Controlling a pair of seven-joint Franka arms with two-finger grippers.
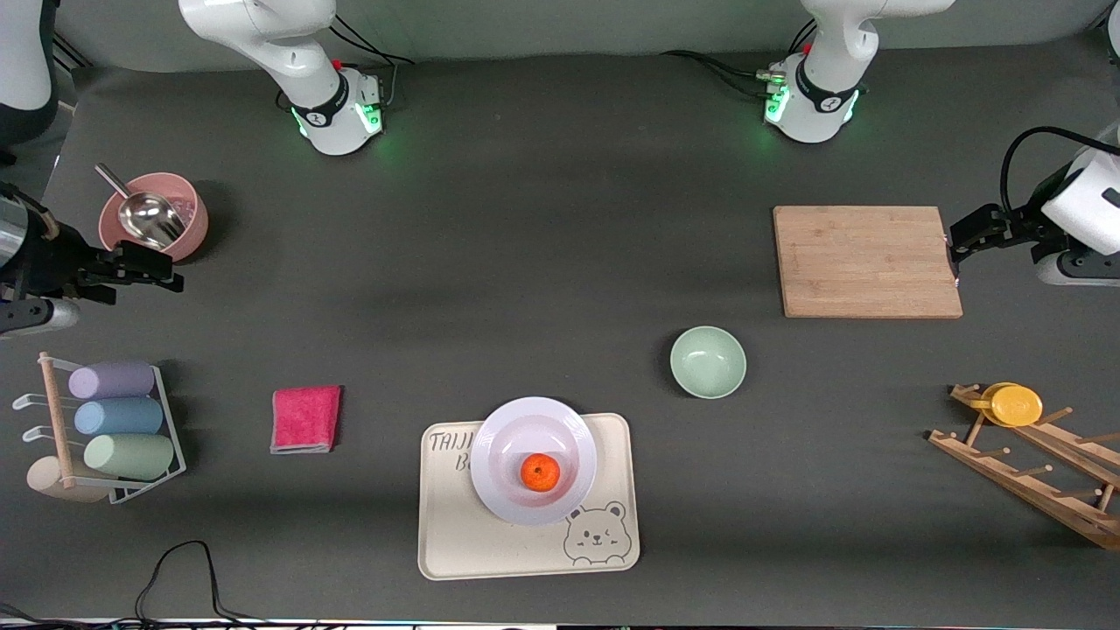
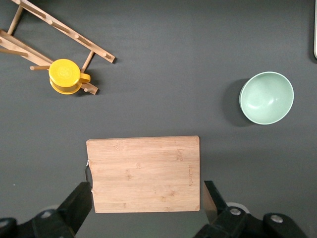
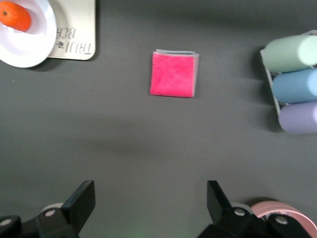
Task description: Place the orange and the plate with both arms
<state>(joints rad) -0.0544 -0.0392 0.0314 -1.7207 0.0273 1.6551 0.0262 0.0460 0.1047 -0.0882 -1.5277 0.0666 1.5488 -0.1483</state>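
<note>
The orange (image 1: 540, 472) lies in the middle of the pale plate (image 1: 503, 429), which rests on a cream bear tray (image 1: 612, 490) close to the front camera. The right wrist view catches the orange (image 3: 15, 16) and the plate (image 3: 34, 42) at its corner. My left gripper (image 1: 955, 241) hangs open and empty over the end of the wooden cutting board (image 1: 862, 261); its wrist view has the left gripper (image 2: 147, 192) with the board (image 2: 143, 168) below. My right gripper (image 1: 166, 273) stays open and empty over bare table beside a pink bowl (image 1: 188, 229), and shows as right gripper (image 3: 150, 192).
A mint-green bowl (image 1: 708, 361) stands between tray and board. A pink cloth (image 1: 305, 418) lies beside the tray. A rack of pastel cups (image 1: 114, 429) is at the right arm's end. A wooden rack with a yellow cup (image 1: 1013, 405) is at the left arm's end.
</note>
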